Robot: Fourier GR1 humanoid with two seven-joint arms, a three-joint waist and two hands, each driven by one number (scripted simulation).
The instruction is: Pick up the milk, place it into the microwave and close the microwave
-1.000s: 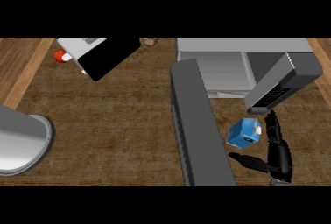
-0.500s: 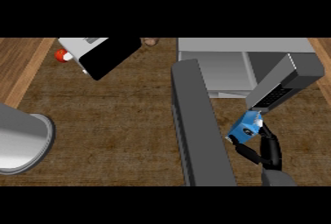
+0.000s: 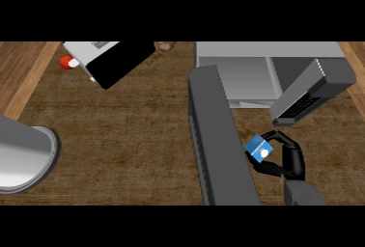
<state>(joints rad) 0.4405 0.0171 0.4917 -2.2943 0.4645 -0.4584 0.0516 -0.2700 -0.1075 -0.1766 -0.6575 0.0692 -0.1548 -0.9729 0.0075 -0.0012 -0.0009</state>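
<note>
The table [image 3: 128, 140] has a dark brown wood-grain top with lighter wood along its left side. On it stand a grey microwave [image 3: 264, 67] at the upper right with its door [image 3: 217, 140] swung open, and a grey rounded vessel [image 3: 25, 154] at the left edge.

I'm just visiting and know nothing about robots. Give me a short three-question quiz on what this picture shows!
1. True or false: the right hand has its fingers curled round the blue milk carton.
2. The microwave door is: A) open, B) closed.
3. Fill in: the milk carton sits between the microwave door and the ____ hand's fingers.

Key: 1 true; 2 A; 3 right.
</note>
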